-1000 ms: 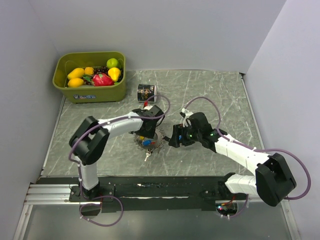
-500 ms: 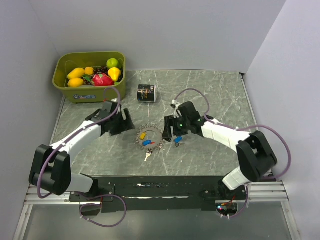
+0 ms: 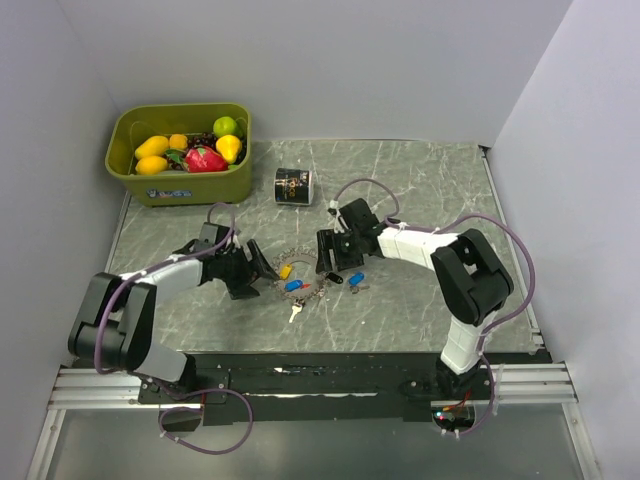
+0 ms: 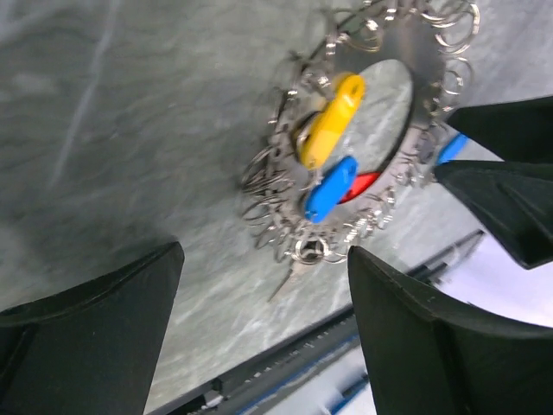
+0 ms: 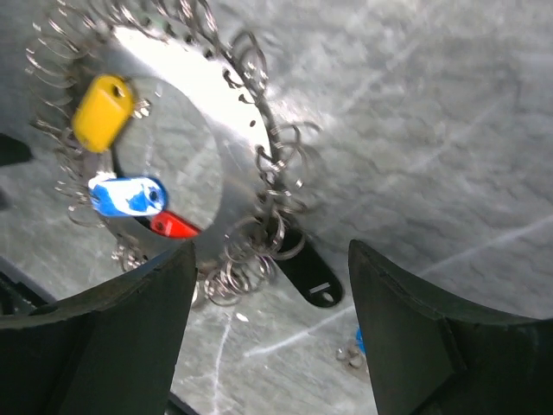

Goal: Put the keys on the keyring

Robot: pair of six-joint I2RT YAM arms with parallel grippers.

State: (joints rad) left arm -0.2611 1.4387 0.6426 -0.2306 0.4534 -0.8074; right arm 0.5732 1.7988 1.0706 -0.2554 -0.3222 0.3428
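left end effector: spread wide, empty. right end effector: spread wide, empty. keyring: flat on surface, between both. blue key: loose beside my right. step: approach; next, i judge, pinching that key.

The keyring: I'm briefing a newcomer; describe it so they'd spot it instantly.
On the grey table, look between the left gripper and the right gripper. The keyring is a silver hoop fringed with small wire loops; unlike the loose keys, it encloses yellow, blue and red tags.
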